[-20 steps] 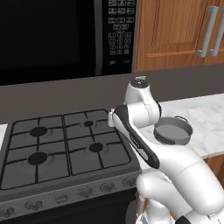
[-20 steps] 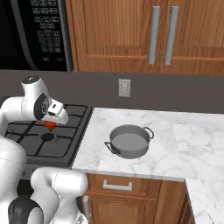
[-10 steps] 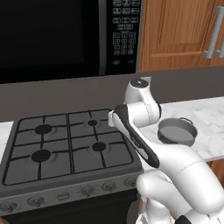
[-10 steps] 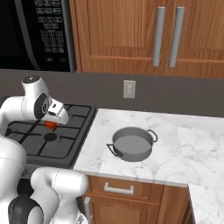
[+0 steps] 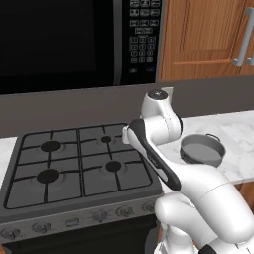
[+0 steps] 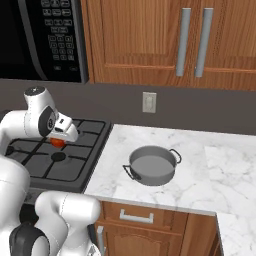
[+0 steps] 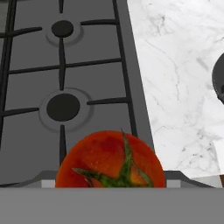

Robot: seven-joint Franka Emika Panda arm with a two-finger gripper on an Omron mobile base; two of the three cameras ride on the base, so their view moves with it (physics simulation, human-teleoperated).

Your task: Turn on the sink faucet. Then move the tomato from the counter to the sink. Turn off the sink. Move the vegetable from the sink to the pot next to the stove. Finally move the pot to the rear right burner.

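The red tomato [image 7: 111, 159] with its green stem sits close at the bottom of the hand view, and my gripper [image 6: 60, 138] is shut on it. In the right base view the tomato [image 6: 58, 143] hangs under the hand, above the right side of the stove [image 6: 75, 165]. The grey pot [image 6: 152, 166] with two handles stands empty on the marble counter [image 6: 200, 185], right of the stove and apart from my hand. In the left base view the pot [image 5: 201, 149] shows behind my arm. The rear right burner [image 5: 106, 139] is bare. Sink and faucet are out of view.
A black gas stove [image 5: 74, 158] with dark grates lies left of the counter. A microwave [image 5: 74, 39] hangs above it, with wooden cabinets [image 6: 165, 40] to its right. A wall outlet [image 6: 149, 102] sits behind the pot.
The whole picture has slid slightly to the right in both base views, so the camera has moved. My hand keeps the tomato in the same pose over the stove.
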